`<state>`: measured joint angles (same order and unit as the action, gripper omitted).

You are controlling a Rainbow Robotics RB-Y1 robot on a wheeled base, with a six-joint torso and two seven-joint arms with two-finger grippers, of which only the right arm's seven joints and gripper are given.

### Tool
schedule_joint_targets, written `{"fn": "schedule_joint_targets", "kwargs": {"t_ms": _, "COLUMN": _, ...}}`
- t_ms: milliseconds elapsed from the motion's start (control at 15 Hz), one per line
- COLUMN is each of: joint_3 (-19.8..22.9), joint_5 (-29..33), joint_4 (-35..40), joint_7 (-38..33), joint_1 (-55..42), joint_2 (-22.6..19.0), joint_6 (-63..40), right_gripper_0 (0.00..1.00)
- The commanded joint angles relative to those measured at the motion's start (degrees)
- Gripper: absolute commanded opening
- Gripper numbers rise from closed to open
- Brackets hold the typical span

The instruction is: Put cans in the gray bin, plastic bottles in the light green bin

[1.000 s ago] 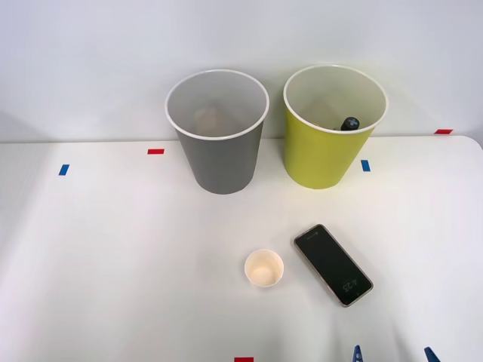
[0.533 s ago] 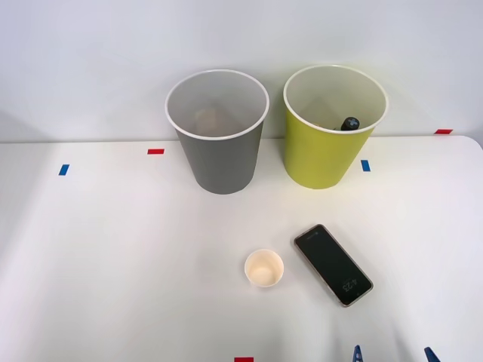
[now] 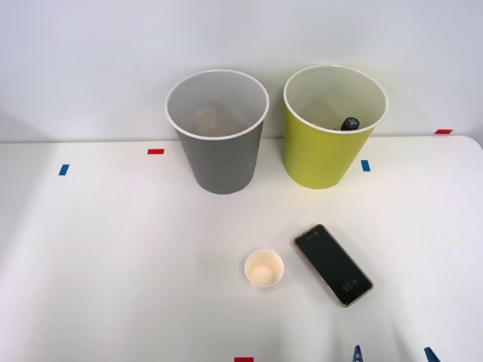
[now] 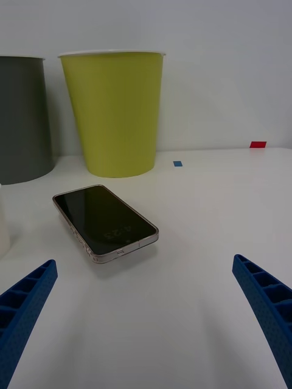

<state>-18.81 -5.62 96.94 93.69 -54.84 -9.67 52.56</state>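
Up near the top centre of the front view stands the gray bin (image 3: 219, 154), a tall round tapered bucket with a white rim and a pale inside; something dim lies at its bottom, too faint to make out. Just beside it, to the right in that frame, stands the light green bin (image 3: 324, 154), the same shape and size, lime on the outside with a white rim. A plastic bottle (image 3: 350, 123) pokes its black screw cap above the near right part of that bin's rim line from inside; the rest of the bottle is hidden by the wall. Both bins rest upright on the white bench (image 3: 113, 264), close but not touching.

Lower in the frame, right of centre, a small white paper cup (image 3: 264, 268) stands open end up, and just right of it a dark smartphone (image 3: 333, 264) lies flat, turned at a slant. Small red and blue tape marks dot the bench.

At the bottom right edge of the front view the pincer (image 3: 391, 354) shows two blue tips set well apart. In the wrist view its ribbed blue fingers (image 4: 24, 304) sit spread at the two lower corners, holding nothing, with the phone lying ahead of them on the bench.
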Motion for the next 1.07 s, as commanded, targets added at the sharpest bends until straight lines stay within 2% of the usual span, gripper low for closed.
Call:
{"fn": "schedule_joint_targets", "kwargs": {"t_ms": 67, "joint_3": 0.0, "joint_5": 0.0, "joint_4": 0.0, "joint_7": 0.0, "joint_1": 0.0, "joint_2": 0.0, "joint_6": 0.0, "right_gripper_0": 1.0}}
{"fn": "schedule_joint_targets", "kwargs": {"t_ms": 1067, "joint_3": 0.0, "joint_5": 0.0, "joint_4": 0.0, "joint_7": 0.0, "joint_1": 0.0, "joint_2": 0.0, "joint_6": 0.0, "right_gripper_0": 1.0}}
